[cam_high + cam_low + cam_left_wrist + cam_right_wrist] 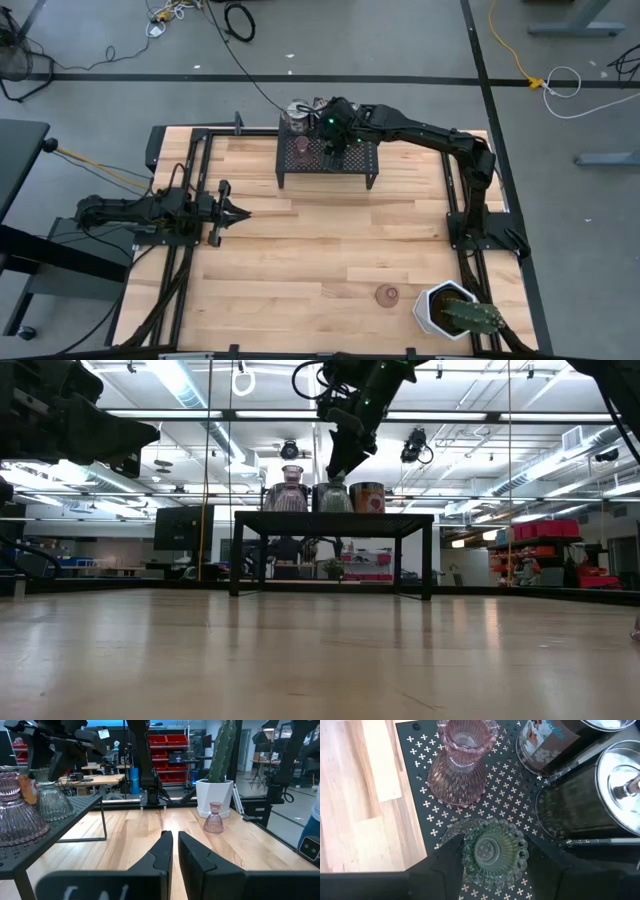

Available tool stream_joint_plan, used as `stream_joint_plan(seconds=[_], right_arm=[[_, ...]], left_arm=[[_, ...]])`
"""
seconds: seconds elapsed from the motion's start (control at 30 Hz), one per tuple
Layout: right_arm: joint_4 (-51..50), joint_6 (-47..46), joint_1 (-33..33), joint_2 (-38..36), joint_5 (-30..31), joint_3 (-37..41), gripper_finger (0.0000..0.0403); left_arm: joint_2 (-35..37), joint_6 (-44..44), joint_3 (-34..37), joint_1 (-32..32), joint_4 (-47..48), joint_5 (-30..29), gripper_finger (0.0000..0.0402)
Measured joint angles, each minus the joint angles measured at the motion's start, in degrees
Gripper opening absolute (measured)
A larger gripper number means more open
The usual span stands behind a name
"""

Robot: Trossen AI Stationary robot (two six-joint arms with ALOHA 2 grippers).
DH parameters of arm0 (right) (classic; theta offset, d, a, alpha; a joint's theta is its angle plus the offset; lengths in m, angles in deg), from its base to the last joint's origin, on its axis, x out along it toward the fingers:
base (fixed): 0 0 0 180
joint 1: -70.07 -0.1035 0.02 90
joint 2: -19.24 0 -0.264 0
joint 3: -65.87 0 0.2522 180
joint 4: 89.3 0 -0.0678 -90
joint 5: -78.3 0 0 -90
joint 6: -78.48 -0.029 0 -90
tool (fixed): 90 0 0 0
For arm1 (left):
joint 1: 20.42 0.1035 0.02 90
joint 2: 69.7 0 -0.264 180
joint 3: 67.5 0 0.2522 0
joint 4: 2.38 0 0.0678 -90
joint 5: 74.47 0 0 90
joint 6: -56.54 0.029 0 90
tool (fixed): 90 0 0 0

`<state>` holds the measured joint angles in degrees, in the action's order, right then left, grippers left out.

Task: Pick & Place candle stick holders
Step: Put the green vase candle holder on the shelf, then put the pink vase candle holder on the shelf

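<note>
Overhead, wooden table (330,255) carries a black mesh rack (327,158) at its far edge, where the right gripper (333,143) reaches over the rack top among the holders gathered there; a pink glass holder (387,294) stands alone on the wood near the front, just beside the white hexagonal pot with a cactus (452,310), and the left gripper (232,212) is held raised at the left side, well apart from the rack, its fingers drawn together. Level with the tabletop, the rack (333,518) shows a pink glass holder (290,491) at one end, a green glass holder (333,495) in the middle and a metallic can-like holder (367,497) beside it, with the right gripper (338,468) coming down onto the green one. Left wrist view: the left gripper (174,851) has its fingers nearly touching with nothing between them, pointing toward the lone pink holder (214,818) beside the cactus pot (215,797). Right wrist view: the right gripper (492,865) straddles the green glass holder (489,851), one dark finger at each side of its beaded rim, clamped on it as it stands on the rack, near a pink holder (460,762) and the silvery metallic holders (592,795).
</note>
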<state>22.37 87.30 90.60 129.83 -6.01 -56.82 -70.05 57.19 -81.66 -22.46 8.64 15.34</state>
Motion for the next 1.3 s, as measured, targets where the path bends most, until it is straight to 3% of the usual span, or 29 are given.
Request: stream_joint_plan(seconds=[0.43, 1.3], right_arm=[[0.65, 1.12, 0.00, 0.01, -0.22, 0.09, 0.0188], [0.99, 2.14, 0.00, 0.22, -0.61, 0.17, 0.0330]], left_arm=[[0.00, 0.00, 0.00, -0.02, 0.00, 0.00, 0.0034], [-0.01, 0.00, 0.00, -0.01, 0.00, 0.00, 0.0034]])
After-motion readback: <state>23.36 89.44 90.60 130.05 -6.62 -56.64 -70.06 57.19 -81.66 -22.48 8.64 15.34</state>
